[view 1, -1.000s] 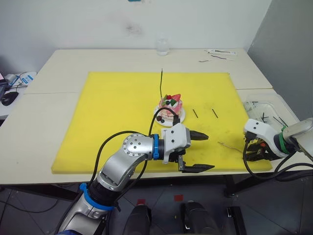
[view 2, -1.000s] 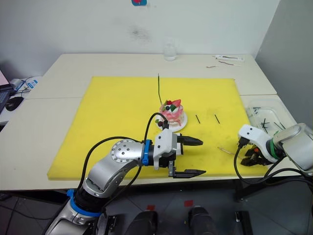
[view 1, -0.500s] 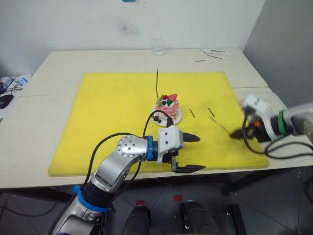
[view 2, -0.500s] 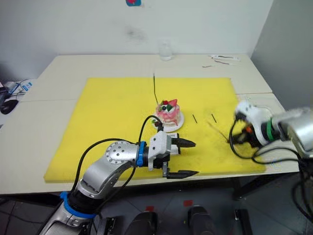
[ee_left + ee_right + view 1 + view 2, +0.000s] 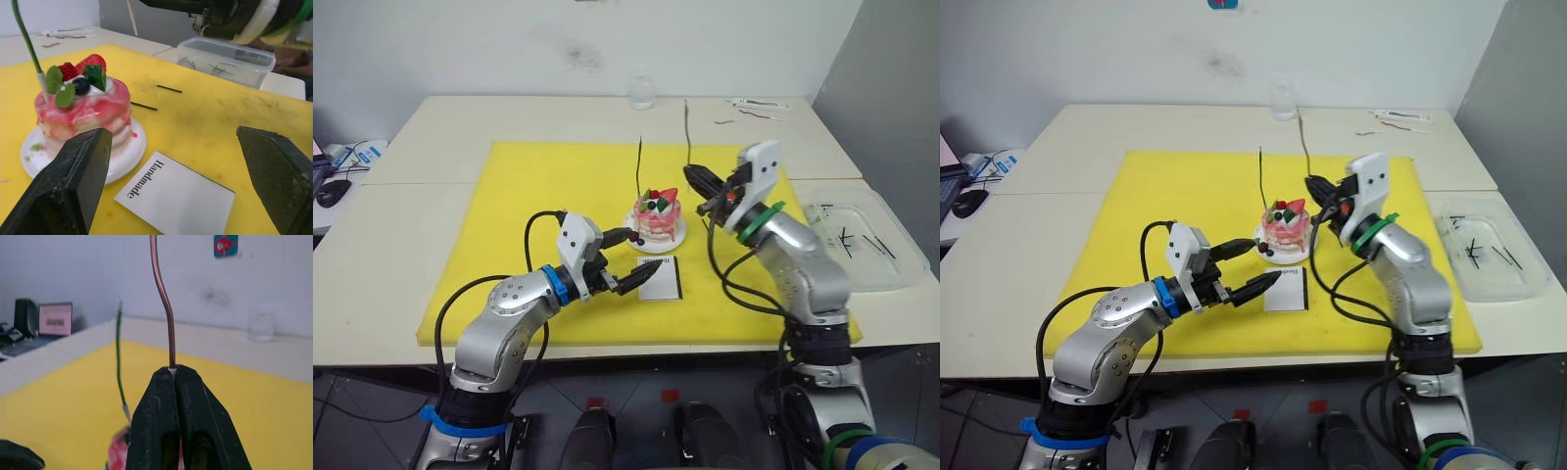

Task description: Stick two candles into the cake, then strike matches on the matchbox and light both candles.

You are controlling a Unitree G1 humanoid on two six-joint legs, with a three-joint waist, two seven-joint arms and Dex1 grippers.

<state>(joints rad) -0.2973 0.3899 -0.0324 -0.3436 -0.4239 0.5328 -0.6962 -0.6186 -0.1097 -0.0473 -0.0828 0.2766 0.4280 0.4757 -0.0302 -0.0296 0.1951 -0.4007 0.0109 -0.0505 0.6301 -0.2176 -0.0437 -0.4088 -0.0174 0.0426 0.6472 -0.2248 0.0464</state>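
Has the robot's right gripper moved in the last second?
Yes. The right gripper, shut on the thin tan candle, has gone from the yellow mat's right front edge up to just right of the small pink cake.

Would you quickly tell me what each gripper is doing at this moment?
Left gripper: open, holding nothing, near the small round pink-and-white cake.
Right gripper: closed on the thin tan wire-like candle, held upright.

Cream table point(image 5: 431, 127) carried a yellow mat point(image 5: 538, 196); glass point(image 5: 641, 93) at 12 o'clock, clear plastic tray point(image 5: 862, 235) at 3.
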